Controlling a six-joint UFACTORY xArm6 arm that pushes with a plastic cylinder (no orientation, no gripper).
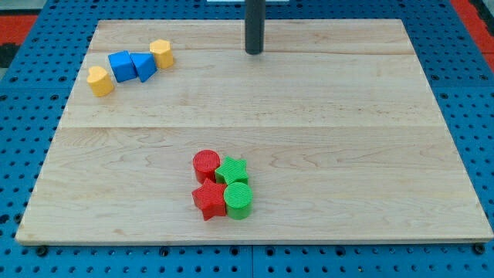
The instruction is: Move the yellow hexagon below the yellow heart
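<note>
The yellow hexagon (161,52) sits near the view's top left, touching the right side of a blue triangle (144,66). The yellow heart (99,80) lies further left and a little lower, next to a blue cube (121,66). These four blocks form a slanted row. My tip (254,52) rests on the board near the view's top centre, well to the right of the yellow hexagon and touching no block.
A cluster of four blocks sits low in the middle: a red cylinder (206,164), a green star (231,170), a red star (208,200) and a green cylinder (238,200). The wooden board (347,139) is ringed by a blue pegboard surface.
</note>
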